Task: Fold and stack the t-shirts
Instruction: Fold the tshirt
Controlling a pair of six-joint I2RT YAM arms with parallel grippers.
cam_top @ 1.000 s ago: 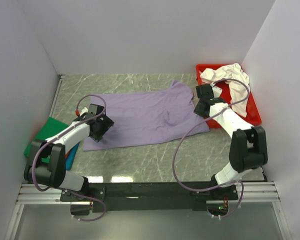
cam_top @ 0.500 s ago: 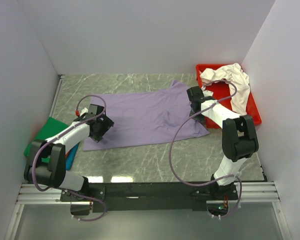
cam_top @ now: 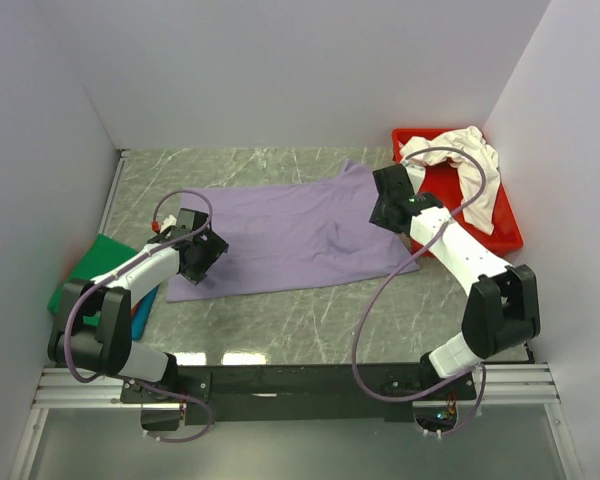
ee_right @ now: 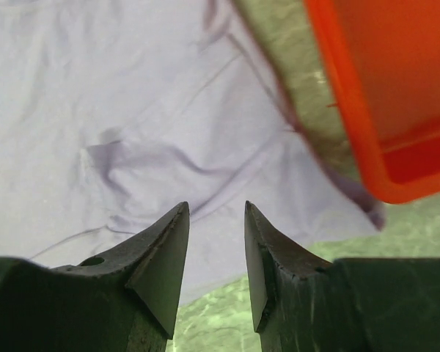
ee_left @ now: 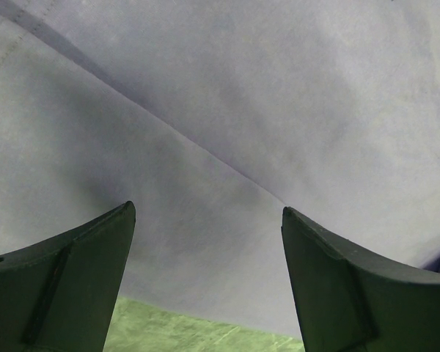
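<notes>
Lavender shirt (cam_top: 290, 235) lies spread flat across the middle of the marble table (cam_top: 310, 310), hem side toward the left arm, a few wrinkles bunched near its right end. Left gripper (ee_left: 207, 213) sits low over the shirt's near-left corner with its fingers spread wide and nothing between them, just purple cloth and a sliver of table below. Right gripper (ee_right: 215, 205) hangs over the shirt's right edge, just beside the red tray (cam_top: 507, 225). Its fingers are parted by a narrower gap and are not pinching anything (the cloth below looks rumpled, and whether the tips touch it can't be told). The tray stands at the far right corner of the table, and the lavender shirt's edge reaches up next to its near-left corner. White shirt (cam_top: 460, 160) is heaped in the tray and draped over its far and right rim. Green shirt (cam_top: 95, 260) lies at the far left against the wall, partly under the left arm, with a strip of blue shirt (cam_top: 145, 303) showing beside it.
</notes>
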